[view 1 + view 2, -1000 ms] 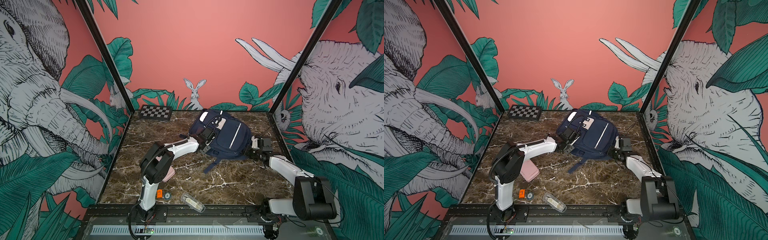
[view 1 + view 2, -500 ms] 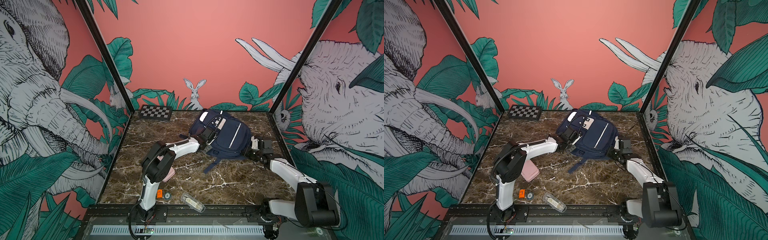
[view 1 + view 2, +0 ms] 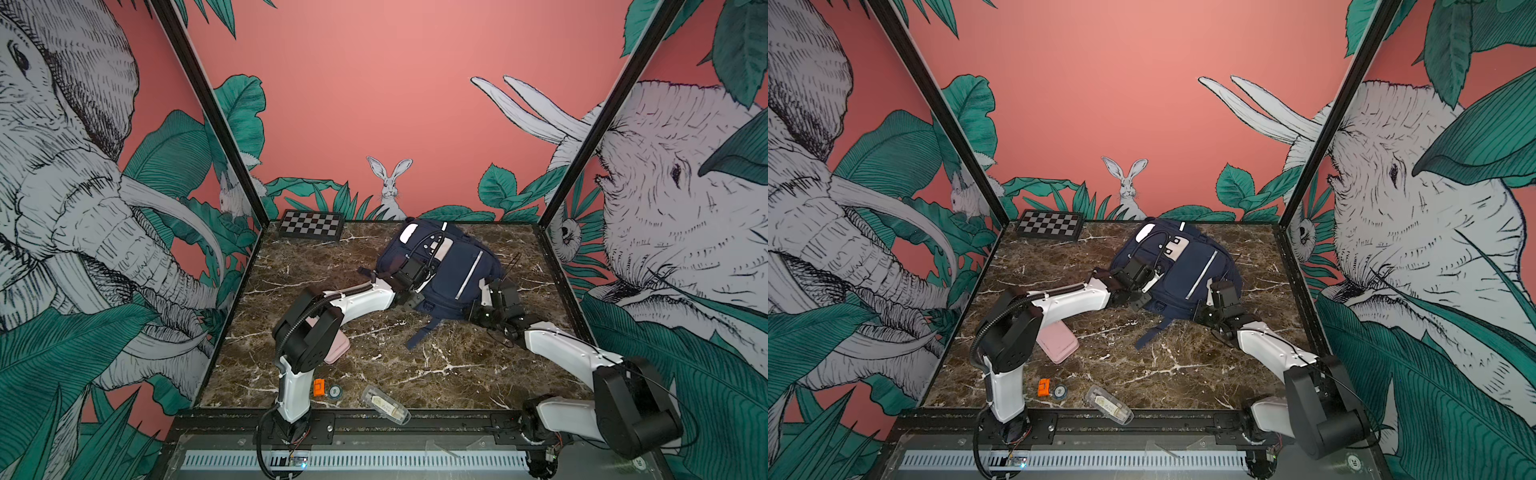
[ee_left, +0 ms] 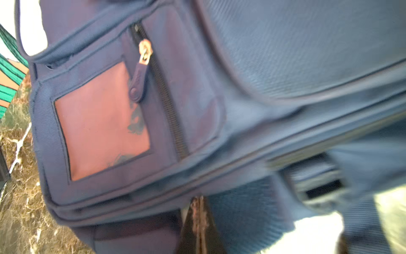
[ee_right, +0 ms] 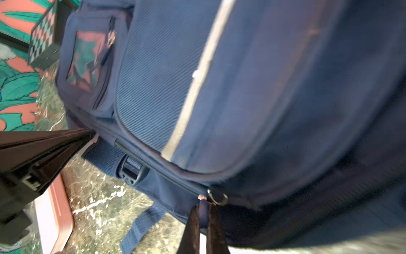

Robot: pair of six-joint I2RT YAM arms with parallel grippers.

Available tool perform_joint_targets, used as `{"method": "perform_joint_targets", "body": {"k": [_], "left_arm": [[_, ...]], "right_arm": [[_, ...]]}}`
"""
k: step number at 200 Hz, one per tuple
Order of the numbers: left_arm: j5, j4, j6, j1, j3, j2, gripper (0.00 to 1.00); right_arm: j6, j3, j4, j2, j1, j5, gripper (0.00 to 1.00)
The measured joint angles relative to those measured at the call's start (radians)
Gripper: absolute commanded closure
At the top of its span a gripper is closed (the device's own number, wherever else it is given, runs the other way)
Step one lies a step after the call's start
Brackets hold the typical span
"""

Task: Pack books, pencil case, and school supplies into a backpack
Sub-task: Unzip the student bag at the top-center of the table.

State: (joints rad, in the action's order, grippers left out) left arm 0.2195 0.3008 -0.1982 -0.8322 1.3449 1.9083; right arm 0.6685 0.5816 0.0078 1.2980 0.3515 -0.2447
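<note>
- The backpack (image 3: 453,266) is lying front up on the table (image 3: 436,374), toward its far edge and a little right of the middle — so in both top views.
- Its zipper pull (image 5: 203,214) is being pinched between the fingers of the right gripper (image 5: 203,207), at the backpack's near right side.
- The left gripper (image 4: 198,203) is being held with jaws pressed together, tips against a seam on the backpack's left side; whether fabric is being nipped cannot be told.
- A pink pencil case (image 3: 1059,345) is lying near the left edge, partly covered by the left arm.
- An orange item (image 3: 318,387), a small round item (image 3: 336,390) and a clear case (image 3: 384,409) are lying along the near edge.
- A chessboard (image 3: 311,224) is resting in the far left corner.
</note>
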Motion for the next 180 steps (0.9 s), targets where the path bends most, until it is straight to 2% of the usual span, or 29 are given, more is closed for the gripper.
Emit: {"method": "perform_joint_targets", "body": {"k": [30,67,85,112,142,180], "left_arm": [[-0.001,-0.017,0.015,-0.014,-0.053,-0.060,1.00],[0.003,-0.023,0.034,-0.015,-0.096,-0.082,1.00],[0.019,-0.024,0.042,-0.015,-0.121,-0.082,1.00],[0.072,-0.024,0.066,-0.004,-0.172,-0.089,1.00],[0.104,-0.029,0.102,0.037,-0.217,-0.117,1.00],[0.112,-0.060,0.118,0.063,-0.210,-0.180,0.75]], "right_arm": [[0.052,0.077,0.039,0.131,0.101,0.027,1.00],[0.110,0.245,0.110,0.352,0.212,0.040,1.00],[0.134,0.284,0.150,0.398,0.240,0.056,1.00],[0.151,0.267,0.163,0.370,0.246,0.087,1.00],[0.141,0.192,0.142,0.245,0.240,0.120,1.00],[0.109,0.090,0.106,0.119,0.192,0.133,1.00]]}}
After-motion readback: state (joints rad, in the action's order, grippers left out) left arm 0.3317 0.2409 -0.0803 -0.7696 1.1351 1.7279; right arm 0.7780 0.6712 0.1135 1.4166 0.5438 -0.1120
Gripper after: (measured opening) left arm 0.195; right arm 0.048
